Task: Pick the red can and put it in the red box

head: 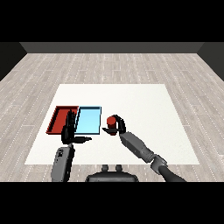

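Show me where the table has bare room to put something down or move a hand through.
Bare: the table's far strip beyond both trays, and its right half past the right hand curled round the red can. Crowded: the near left, where the left hand overlaps the red tray and blue tray.

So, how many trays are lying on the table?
2. The red tray lies at the left, partly behind the left robot hand. The light blue tray lies directly to its right, beside the red can held in the right robot hand.
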Tool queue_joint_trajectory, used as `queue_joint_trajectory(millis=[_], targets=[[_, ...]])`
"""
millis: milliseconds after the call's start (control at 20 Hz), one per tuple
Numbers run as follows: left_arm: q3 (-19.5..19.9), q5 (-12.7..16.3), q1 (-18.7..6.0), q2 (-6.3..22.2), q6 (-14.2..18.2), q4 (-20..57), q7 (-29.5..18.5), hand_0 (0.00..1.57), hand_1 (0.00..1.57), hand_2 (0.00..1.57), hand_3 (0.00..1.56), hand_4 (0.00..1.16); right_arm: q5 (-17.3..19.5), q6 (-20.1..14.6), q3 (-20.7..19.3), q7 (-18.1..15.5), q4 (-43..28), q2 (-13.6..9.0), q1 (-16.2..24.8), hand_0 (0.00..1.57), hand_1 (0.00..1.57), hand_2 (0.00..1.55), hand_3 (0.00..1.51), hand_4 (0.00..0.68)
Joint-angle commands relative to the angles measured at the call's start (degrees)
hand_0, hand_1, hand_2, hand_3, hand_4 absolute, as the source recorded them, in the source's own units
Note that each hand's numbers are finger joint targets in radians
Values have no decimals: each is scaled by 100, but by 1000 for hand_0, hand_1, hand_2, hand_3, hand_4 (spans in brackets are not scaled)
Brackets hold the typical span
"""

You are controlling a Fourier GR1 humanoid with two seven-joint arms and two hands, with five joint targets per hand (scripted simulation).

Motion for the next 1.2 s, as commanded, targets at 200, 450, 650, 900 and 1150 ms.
queue_joint_trajectory(millis=[200, 450, 650, 900, 1150], targets=[[-311, -203, -55, -39, 132, -257, 352, 0, 0, 0, 0, 0, 883, -439, -151, 483, -1281, -396, 88, 1419, 1419, 1427, 1373, 615], [-259, -36, -234, 88, -140, -58, 438, 0, 0, 0, 0, 0, 1243, -569, -138, 790, -2546, -695, 516, 1464, 1464, 1439, 1388, 659], [-829, -222, -96, -140, 269, -244, 716, 0, 0, 0, 0, 0, 1667, -743, -309, 1205, -3111, -754, 609, 1445, 1445, 1432, 1387, 651], [-1202, -173, -246, -142, 554, -30, 941, 0, 0, 0, 0, 0, 2042, -184, -776, 1285, -3171, -753, 919, 1445, 1445, 1432, 1387, 651], [-1521, -120, -454, -143, 821, 431, 761, 0, 0, 0, 0, 0, 2543, -380, -999, 1825, -3607, -554, 891, 1451, 1451, 1427, 1380, 653]])
